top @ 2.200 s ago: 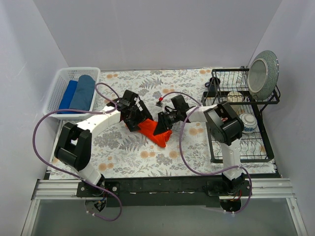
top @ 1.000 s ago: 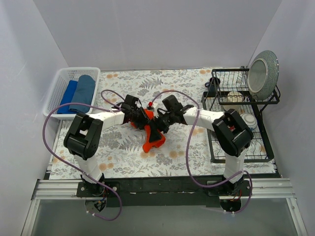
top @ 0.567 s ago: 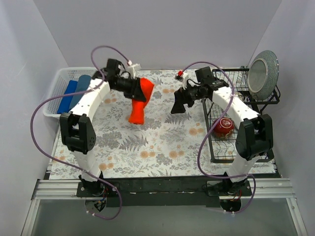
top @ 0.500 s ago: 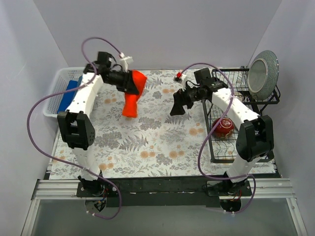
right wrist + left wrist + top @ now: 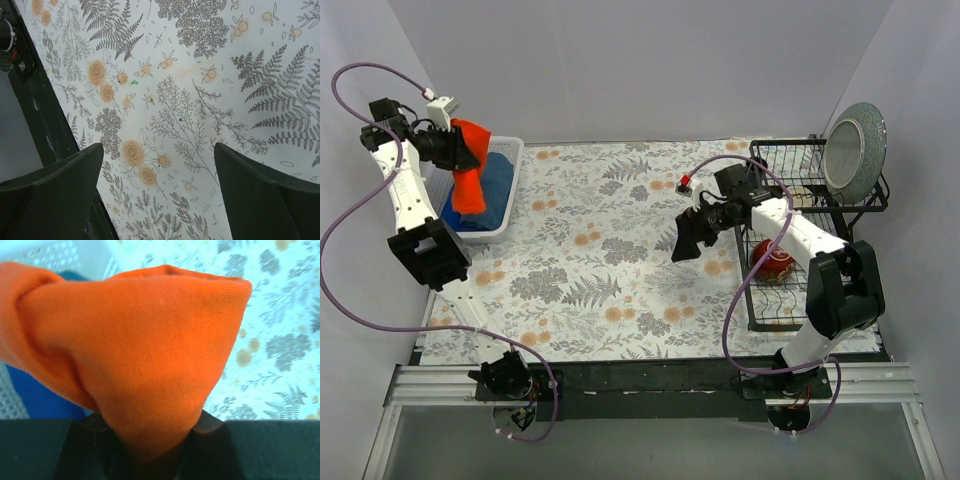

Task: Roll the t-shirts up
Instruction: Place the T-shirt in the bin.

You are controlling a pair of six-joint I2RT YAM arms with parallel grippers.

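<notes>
The orange-red t-shirt (image 5: 470, 178), rolled into a bundle, hangs from my left gripper (image 5: 458, 152), which is shut on its middle. It hangs over the white basket (image 5: 512, 152) at the far left. In the left wrist view the orange-red t-shirt (image 5: 140, 340) covers about half the frame and hides the fingertips. Two blue t-shirts (image 5: 496, 195) lie rolled in the basket below it; one blue t-shirt (image 5: 30, 400) shows in the left wrist view. My right gripper (image 5: 685, 240) hovers open over the floral cloth (image 5: 190, 75), nothing between its fingers (image 5: 60, 185).
A black dish rack (image 5: 810, 165) stands at the right with a grey plate (image 5: 855, 135) upright in it and a glossy dark-red bowl (image 5: 775, 260) lower down. Grey walls close in the left, back and right. A black rail (image 5: 650, 375) runs along the near edge.
My left arm has lifted the orange-red t-shirt off the middle of the cloth and swung it left to above the basket. The right gripper has let go and drawn back rightward, open.
</notes>
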